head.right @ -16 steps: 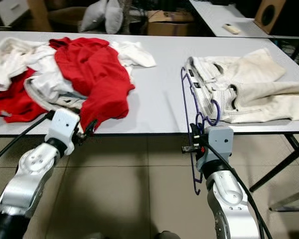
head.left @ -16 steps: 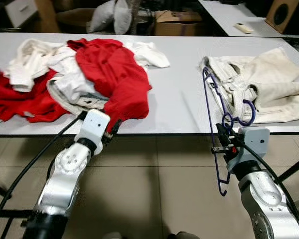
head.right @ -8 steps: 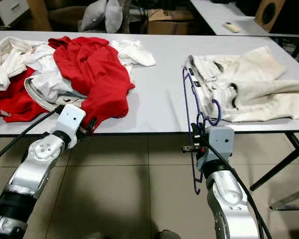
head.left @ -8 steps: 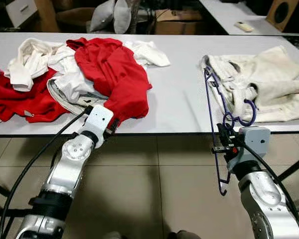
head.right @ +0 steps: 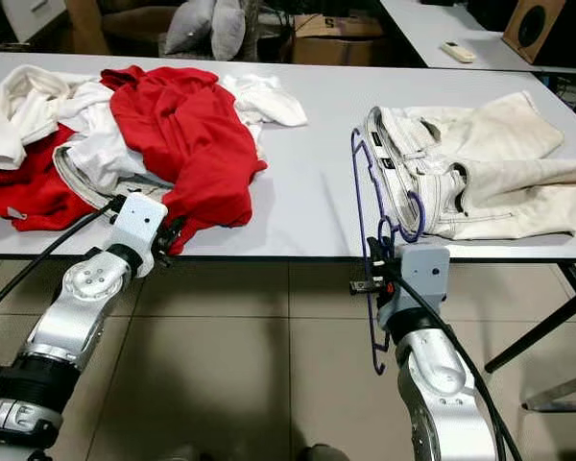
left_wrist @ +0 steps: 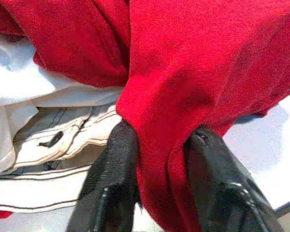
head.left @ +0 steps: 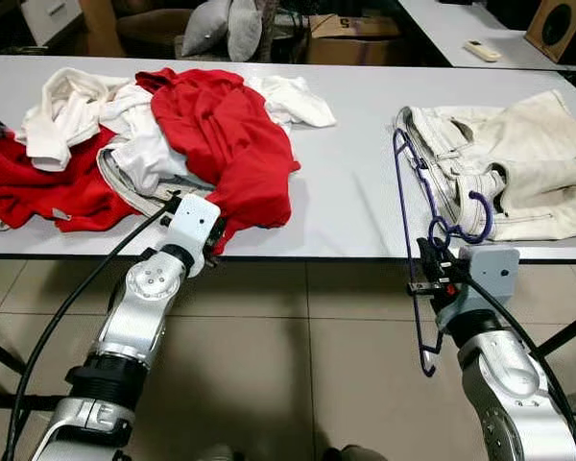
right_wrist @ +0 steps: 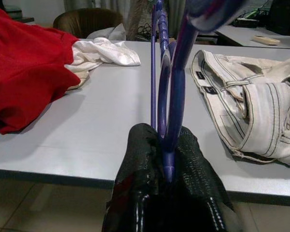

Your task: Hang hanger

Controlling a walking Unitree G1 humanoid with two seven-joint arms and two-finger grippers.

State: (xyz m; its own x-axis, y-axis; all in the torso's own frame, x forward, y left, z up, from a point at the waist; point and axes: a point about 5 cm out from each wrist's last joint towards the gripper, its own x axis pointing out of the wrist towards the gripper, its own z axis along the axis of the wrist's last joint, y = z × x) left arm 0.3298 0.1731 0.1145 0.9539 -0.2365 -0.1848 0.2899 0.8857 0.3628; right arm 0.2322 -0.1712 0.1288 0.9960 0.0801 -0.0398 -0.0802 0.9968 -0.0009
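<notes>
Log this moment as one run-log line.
left gripper: shut on red garment | right gripper: shut on purple hanger | cream jeans: on table | hanger: unhung

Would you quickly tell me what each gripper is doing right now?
Left gripper: shut on the red garment.
Right gripper: shut on the purple hanger.

Purple hanger (head.left: 411, 221); red garment (head.left: 226, 144); cream trousers (head.left: 504, 158); grey table (head.left: 350, 182).

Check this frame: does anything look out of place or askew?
Yes. The right gripper is shut on the purple hanger, which stands tilted, half over the table edge and half below it. The left gripper pinches the red garment in a jumbled heap, its corner drooping over the edge.
</notes>
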